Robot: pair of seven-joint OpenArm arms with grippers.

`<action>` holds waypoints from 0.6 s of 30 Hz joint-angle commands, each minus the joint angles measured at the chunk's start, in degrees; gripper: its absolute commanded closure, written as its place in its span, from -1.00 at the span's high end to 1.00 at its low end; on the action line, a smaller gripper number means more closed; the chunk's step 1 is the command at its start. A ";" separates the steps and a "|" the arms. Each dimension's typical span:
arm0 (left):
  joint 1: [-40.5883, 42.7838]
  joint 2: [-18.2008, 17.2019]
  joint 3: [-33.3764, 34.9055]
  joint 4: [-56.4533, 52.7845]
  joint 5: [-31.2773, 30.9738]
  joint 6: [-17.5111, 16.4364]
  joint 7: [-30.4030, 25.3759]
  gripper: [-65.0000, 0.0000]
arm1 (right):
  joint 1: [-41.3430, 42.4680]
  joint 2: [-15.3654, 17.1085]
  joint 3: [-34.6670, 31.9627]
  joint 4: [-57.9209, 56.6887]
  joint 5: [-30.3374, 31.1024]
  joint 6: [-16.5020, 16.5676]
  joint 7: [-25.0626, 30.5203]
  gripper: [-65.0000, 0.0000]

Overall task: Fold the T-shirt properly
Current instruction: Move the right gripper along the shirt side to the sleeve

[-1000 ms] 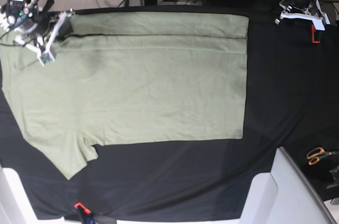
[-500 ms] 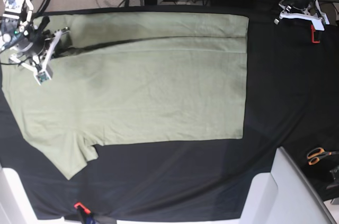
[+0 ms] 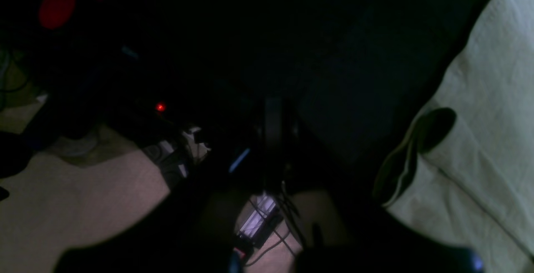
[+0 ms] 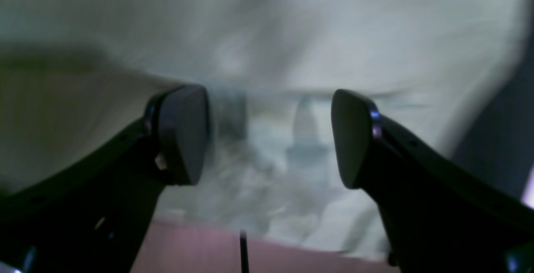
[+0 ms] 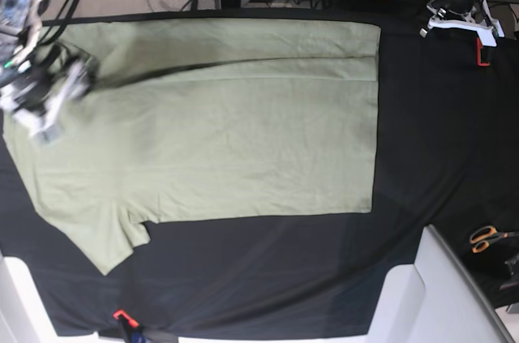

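T-shirt (image 5: 219,124): pale sage-green cotton, matte and soft, lying flat on the black table cloth and filling most of its left and middle in the base view. Its right edge is a straight vertical line; its lower edge is straight too.
Fold: a long band along the top edge lies doubled over the body, marked by a thin dark crease line that runs nearly level from the left side to the right edge.
Sleeve (image 5: 101,237): a short sleeve juts out at the lower left in a blunt wedge, with faint wrinkles around its seam.
Black table cloth (image 5: 438,156): dark, smooth, slightly sheened fabric covering the table, bare to the right of the shirt and along the front.
Right gripper (image 4: 269,135): two dark rounded paddle-shaped fingers (image 4: 183,133) standing clearly apart, with nothing clamped between them; blurred pale shirt cloth fills the gap behind. In the base view it is a motion-blurred shape over the shirt's upper left corner.
Left gripper (image 5: 462,15): parked at the far right corner of the table, well apart from the shirt, its jaws closed on nothing. Its own camera shows mostly darkness, with a strip of pale ribbed-looking cloth at the right edge.
Scissors (image 5: 486,237): orange-handled, lying on the cloth near the right edge.
Red clip (image 5: 482,53): small, angular, just below the left gripper.
White panels (image 5: 430,294): smooth, flat, at the front corners.
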 commanded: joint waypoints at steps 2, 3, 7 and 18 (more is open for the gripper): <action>0.51 -0.54 -0.37 0.80 -0.52 -0.14 -0.93 -1.00 | 5.39 1.42 3.84 -0.44 -0.38 -0.56 2.42 0.37; 0.51 -0.54 -0.37 0.80 -0.52 -0.14 -0.93 -1.00 | 7.24 2.04 4.89 -1.94 -0.38 -0.56 2.86 0.37; 0.51 -0.71 -0.37 1.07 -0.52 -0.14 -0.93 -1.00 | 15.85 7.31 5.60 -13.89 -0.38 -0.56 4.62 0.38; 0.60 -0.80 -0.63 0.89 -0.52 -0.14 -0.93 -1.00 | 31.06 15.58 5.60 -46.95 -0.38 -0.56 24.57 0.35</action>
